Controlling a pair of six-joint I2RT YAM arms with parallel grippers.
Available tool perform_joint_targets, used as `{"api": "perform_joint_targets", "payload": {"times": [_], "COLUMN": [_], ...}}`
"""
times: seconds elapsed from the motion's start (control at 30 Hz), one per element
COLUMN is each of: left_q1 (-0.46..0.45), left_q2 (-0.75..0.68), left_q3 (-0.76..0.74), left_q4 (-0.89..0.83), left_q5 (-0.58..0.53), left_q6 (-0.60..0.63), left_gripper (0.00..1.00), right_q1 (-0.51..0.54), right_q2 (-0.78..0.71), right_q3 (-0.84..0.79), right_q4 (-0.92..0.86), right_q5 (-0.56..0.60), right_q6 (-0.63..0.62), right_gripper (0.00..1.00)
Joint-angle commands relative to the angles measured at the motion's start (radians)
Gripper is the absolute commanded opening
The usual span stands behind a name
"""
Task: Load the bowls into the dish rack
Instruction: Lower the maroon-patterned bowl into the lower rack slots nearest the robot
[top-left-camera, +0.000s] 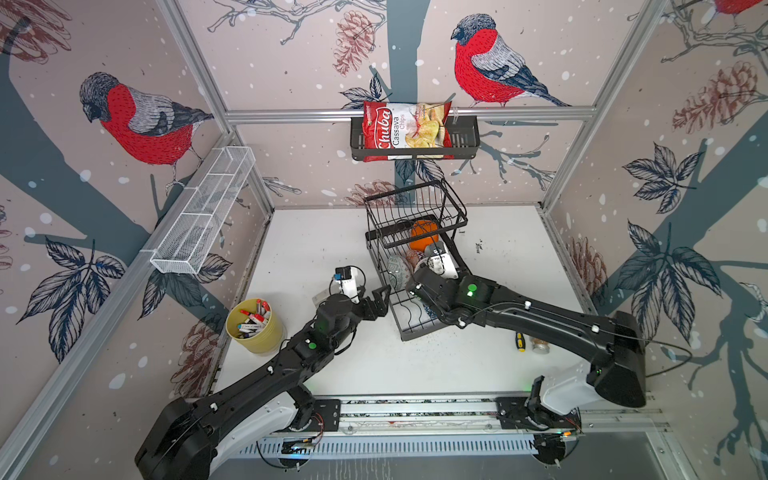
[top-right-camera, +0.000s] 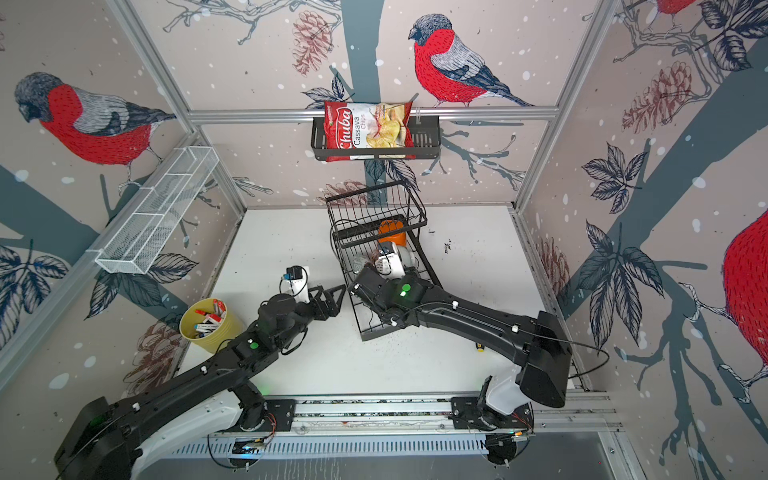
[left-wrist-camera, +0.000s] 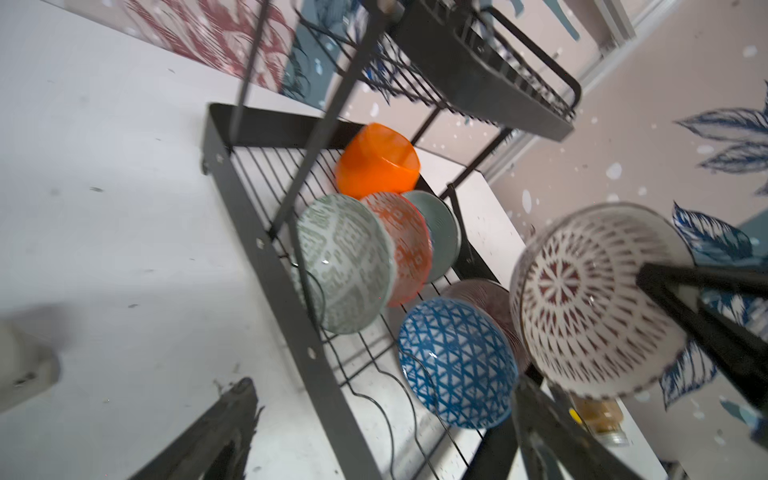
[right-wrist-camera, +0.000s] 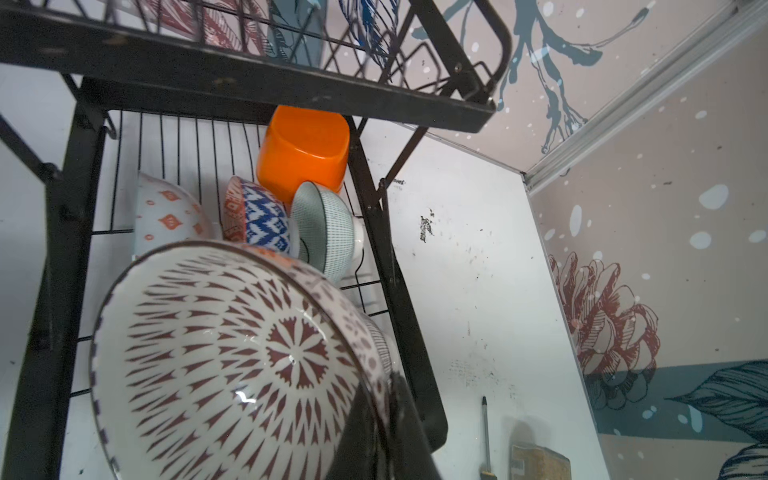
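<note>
The black wire dish rack stands mid-table. On its base tray several bowls stand on edge: an orange one, a grey-green patterned one, a red-orange one, a pale mint one and a blue one. My right gripper is shut on the rim of a white bowl with a dark red pattern, held tilted over the tray. My left gripper stands open at the rack's left edge, empty.
A yellow cup of pens stands at the left. A screwdriver and a small jar lie right of the rack. On the walls hang a chips bag in a black basket and a white mesh trough.
</note>
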Motion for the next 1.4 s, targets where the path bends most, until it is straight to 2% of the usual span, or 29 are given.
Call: {"api": "perform_joint_targets", "payload": {"times": [0.0,0.5,0.87,1.37], "left_q1": [0.043,0.178,0.225,0.295], "left_q2": [-0.021,-0.072,-0.103,-0.09], "left_q3": [-0.005,-0.016,-0.038,-0.038], "left_q4": [-0.028,-0.101,-0.111,-0.08], "left_q5": [0.02,0.058,0.049,0.064], "left_q6": [-0.026,-0.03,-0.025,-0.017], "left_gripper": [0.94,0.95,0.95,0.95], "right_q1": [0.03,0.112,0.125,0.113], "right_q2": [0.029,0.276,0.416,0.528], "right_q3": [0.022,0.116,0.13,0.152], "right_q4": [-0.006,-0.215,-0.233,-0.274], "right_q5": [0.074,0.166,0.217,0.315], "right_q6": [0.024,0.189,0.199,0.277], "right_gripper": [0.0,0.0,0.0,0.0]}}
